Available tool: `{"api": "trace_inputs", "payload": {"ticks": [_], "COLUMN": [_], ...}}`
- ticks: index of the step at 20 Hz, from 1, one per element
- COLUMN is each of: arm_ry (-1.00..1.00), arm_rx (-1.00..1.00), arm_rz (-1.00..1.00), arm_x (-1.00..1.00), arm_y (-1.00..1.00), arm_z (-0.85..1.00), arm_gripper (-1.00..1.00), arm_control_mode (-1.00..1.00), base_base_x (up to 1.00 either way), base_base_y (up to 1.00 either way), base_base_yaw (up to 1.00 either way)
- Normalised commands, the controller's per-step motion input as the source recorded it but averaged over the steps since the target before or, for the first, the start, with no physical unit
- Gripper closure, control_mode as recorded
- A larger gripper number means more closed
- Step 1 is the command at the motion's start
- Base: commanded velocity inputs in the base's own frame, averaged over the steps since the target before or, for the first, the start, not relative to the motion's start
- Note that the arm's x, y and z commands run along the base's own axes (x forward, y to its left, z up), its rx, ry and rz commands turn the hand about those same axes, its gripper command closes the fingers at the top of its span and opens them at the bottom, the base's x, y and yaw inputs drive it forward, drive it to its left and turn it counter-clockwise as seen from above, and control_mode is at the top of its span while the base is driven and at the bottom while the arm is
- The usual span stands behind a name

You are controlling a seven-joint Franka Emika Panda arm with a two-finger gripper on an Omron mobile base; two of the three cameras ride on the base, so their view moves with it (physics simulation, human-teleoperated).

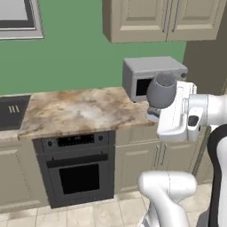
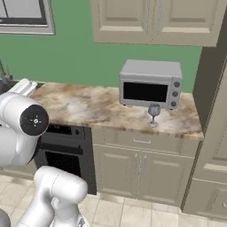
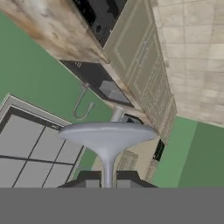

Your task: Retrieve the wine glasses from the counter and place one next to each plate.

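Note:
One grey-blue wine glass (image 1: 162, 91) hangs in the air at the counter's right end, in front of the microwave, held against my white hand. The hand view looks along its thin stem to its round foot (image 3: 107, 133), and my gripper (image 3: 107, 183) is shut on the stem. The other wine glass (image 2: 153, 114) stands upright on the tan marbled counter (image 2: 88, 106), just in front of the microwave. The plates are out of view.
A grey microwave (image 2: 150, 84) sits at the back right of the counter (image 1: 80, 111). A built-in oven (image 1: 77, 168) is below it and a dark sink (image 1: 11, 111) to the left. Beige wall cabinets (image 2: 150, 20) hang overhead. A tall cabinet (image 2: 213, 133) stands at the right.

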Motion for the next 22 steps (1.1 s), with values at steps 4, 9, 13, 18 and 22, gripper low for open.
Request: {"api": "trace_inputs", "payload": {"ticks": [4, 9, 13, 18, 22], "arm_ry": [0.00, 0.00, 0.00, 0.00, 0.00], "arm_rx": [0.00, 0.00, 0.00, 0.00, 0.00], "arm_rz": [0.00, 0.00, 0.00, 0.00, 0.00], "arm_x": [0.00, 0.00, 0.00, 0.00, 0.00], "arm_y": [0.00, 0.00, 0.00, 0.00, 0.00], "arm_z": [0.00, 0.00, 0.00, 0.00, 0.00], "arm_gripper": [1.00, 1.00, 1.00, 1.00, 1.00], "arm_control_mode": [1.00, 1.00, 1.00, 1.00, 1.00], "base_base_x": [-0.89, -0.11, 0.00, 0.00, 0.00], "base_base_y": [1.00, 0.19, 0.00, 0.00, 0.00], "base_base_yaw": [0.07, 0.84, 1.00, 1.00, 1.00]}}
